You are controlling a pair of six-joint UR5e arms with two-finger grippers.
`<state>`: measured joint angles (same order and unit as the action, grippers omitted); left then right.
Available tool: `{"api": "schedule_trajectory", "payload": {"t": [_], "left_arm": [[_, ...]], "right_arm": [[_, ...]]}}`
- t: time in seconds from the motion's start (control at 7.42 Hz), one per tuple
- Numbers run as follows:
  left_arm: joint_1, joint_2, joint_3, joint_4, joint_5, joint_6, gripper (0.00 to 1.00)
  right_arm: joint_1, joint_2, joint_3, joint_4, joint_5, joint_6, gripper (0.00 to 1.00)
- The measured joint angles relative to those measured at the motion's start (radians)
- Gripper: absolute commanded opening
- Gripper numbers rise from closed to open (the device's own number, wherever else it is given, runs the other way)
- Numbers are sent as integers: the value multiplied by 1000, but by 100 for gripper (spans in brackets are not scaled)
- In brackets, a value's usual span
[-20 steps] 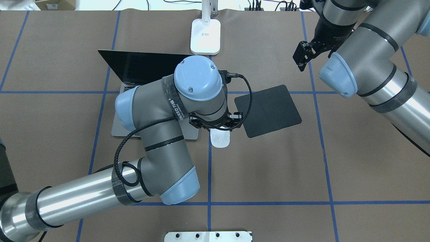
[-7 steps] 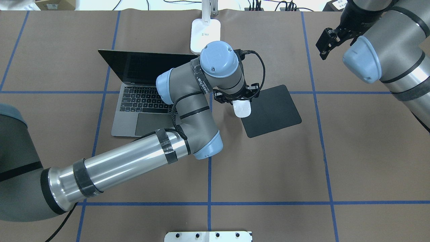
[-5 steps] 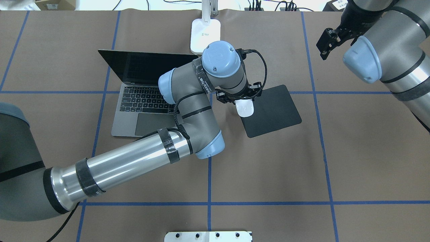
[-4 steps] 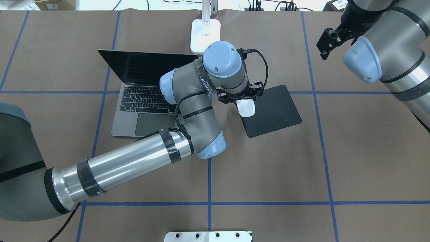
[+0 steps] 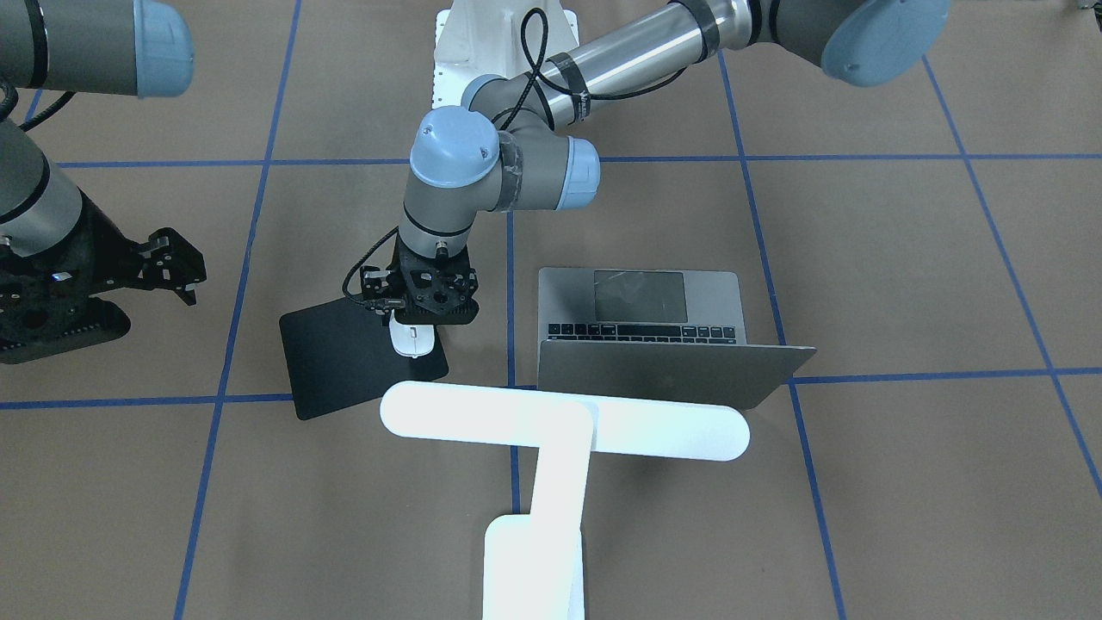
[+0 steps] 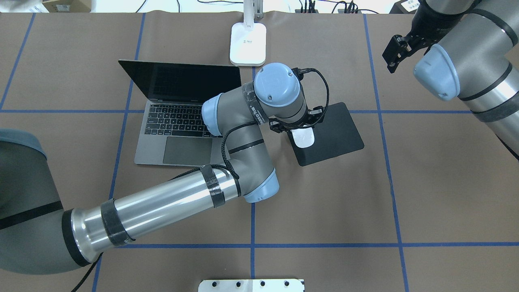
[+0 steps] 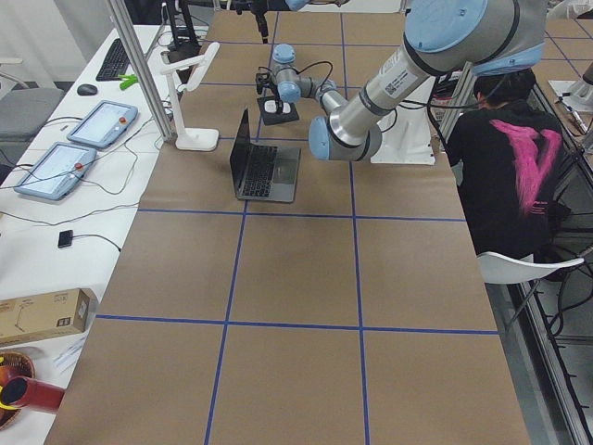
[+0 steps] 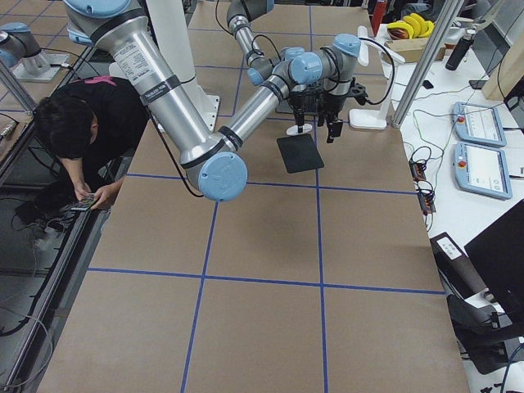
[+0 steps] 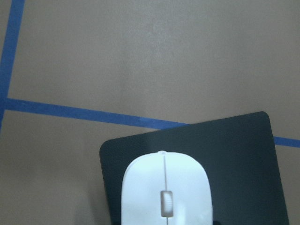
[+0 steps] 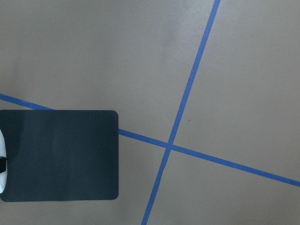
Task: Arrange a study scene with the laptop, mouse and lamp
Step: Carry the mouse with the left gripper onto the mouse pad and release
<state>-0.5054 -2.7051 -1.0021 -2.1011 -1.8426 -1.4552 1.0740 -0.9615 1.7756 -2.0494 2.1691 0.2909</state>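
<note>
Brown table (image 6: 405, 182), lamp (image 6: 247, 44) label seemingly illegible

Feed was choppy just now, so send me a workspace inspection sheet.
Surface: table, brown paper with a blue tape grid.
Things: laptop open; lamp standing beyond its screen; mouse over the laptop-side part of the pad, contact unclear.
Clutter: white plate at the near edge.
Claws: left claw shut on mouse; right claw open, empty, off to the side.
Cables: black cable looped at the left wrist; cords past the far edge.
Surroundings: operator beside the table; tablets on a side bench.
</note>
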Motion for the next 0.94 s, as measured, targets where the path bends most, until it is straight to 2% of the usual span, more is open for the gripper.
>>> {"api": "schedule_trajectory", "payload": {"t": [0.13, 0.27, 0.94], "left_arm": [[5, -1, 4, -5, 12, -2, 80], [7, -1, 5, -6, 16, -2, 99], [1, 1, -14, 12, 5, 47, 100]], "right_arm": [[0, 0, 0, 0, 0, -3, 100], [0, 0, 0, 0, -1, -6, 100], [6, 1, 11, 0, -1, -9, 100]]}}
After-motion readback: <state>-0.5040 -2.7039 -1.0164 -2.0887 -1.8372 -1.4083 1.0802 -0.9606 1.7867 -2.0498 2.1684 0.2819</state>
